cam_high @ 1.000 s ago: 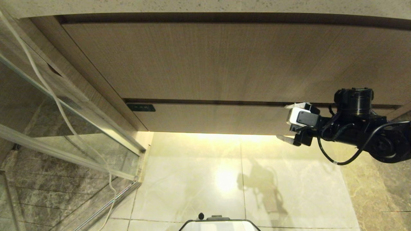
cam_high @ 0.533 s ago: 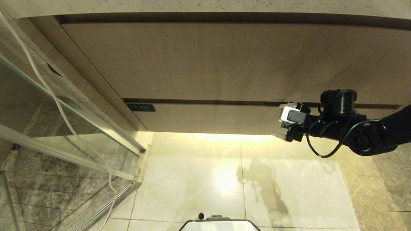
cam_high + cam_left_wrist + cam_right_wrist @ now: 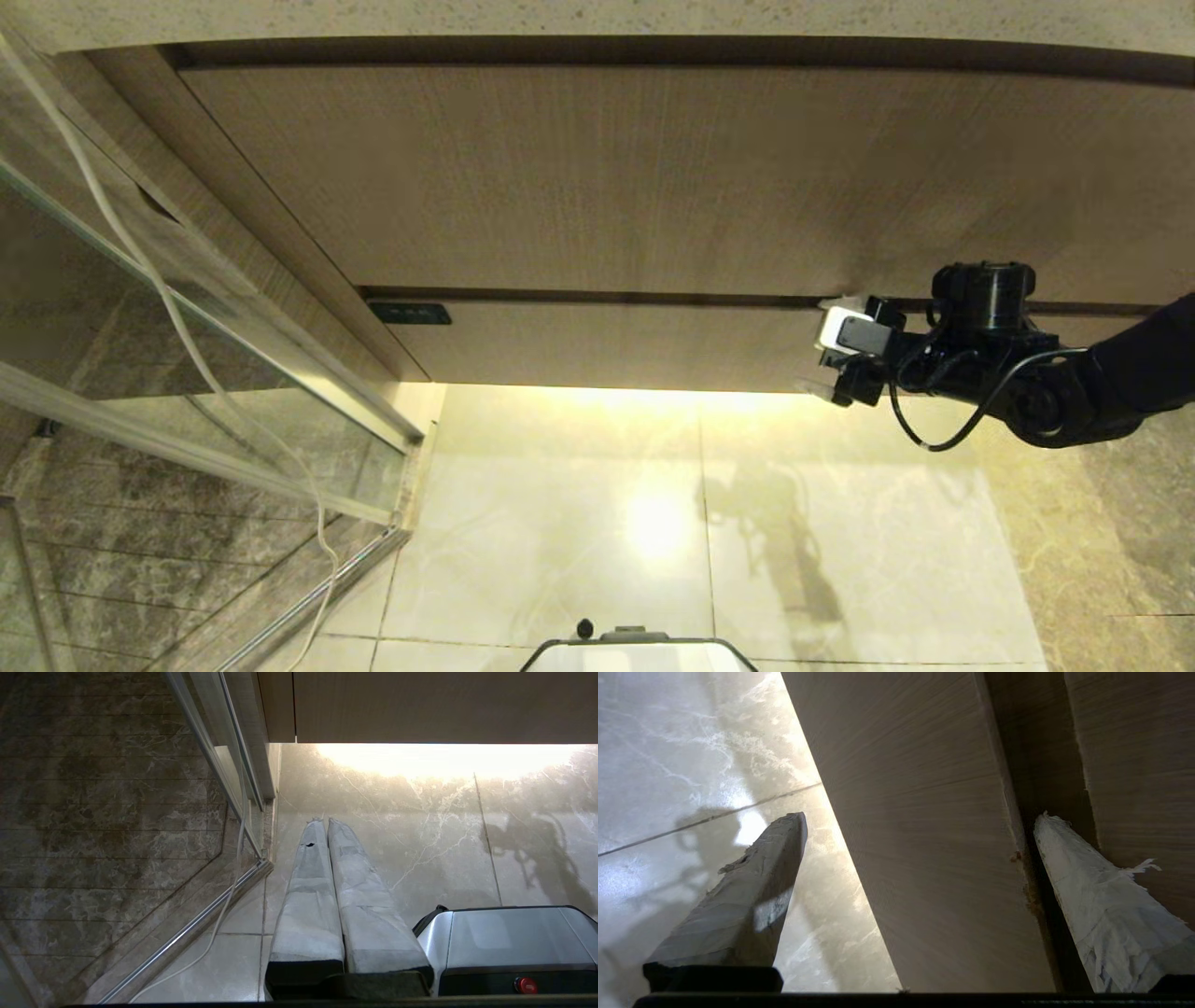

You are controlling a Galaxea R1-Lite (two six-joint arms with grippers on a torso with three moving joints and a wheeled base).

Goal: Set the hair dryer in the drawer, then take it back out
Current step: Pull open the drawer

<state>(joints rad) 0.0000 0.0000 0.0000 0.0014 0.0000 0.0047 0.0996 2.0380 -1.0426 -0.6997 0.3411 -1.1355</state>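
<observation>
- Right gripper [image 3: 826,347] at the low front panel of the drawer [image 3: 616,341], at its right part, arm reaching in from the right edge of the head view.
- Fingers spread wide, straddling that panel: one fingertip [image 3: 1048,826] at the dark gap along the panel's upper edge, the other [image 3: 791,823] past the lower edge, out over the floor [image 3: 653,523].
- Nothing pinched between them — only the wood-grain face of the panel fills the space, as the right wrist view shows.
- Contact between fingertips and wood: cannot tell.
- Drawer closed, its front flush under the taller wood-grain panel [image 3: 653,177], a thin dark seam between the two.
- Hair dryer in none of the views.
- Left gripper [image 3: 322,823] parked low, fingers pressed together, pointing down at the pale marble floor beside a corner of the robot's base [image 3: 509,938].
- Glass shower partition [image 3: 187,355] at the left, a pale cord [image 3: 187,345] hanging down in front of it to the floor.
- Small dark plate [image 3: 409,313] on the left end of the drawer front.
- Bright glow on the tiles just beneath the cabinet — shadow of the arm cast on the floor below the right gripper.
</observation>
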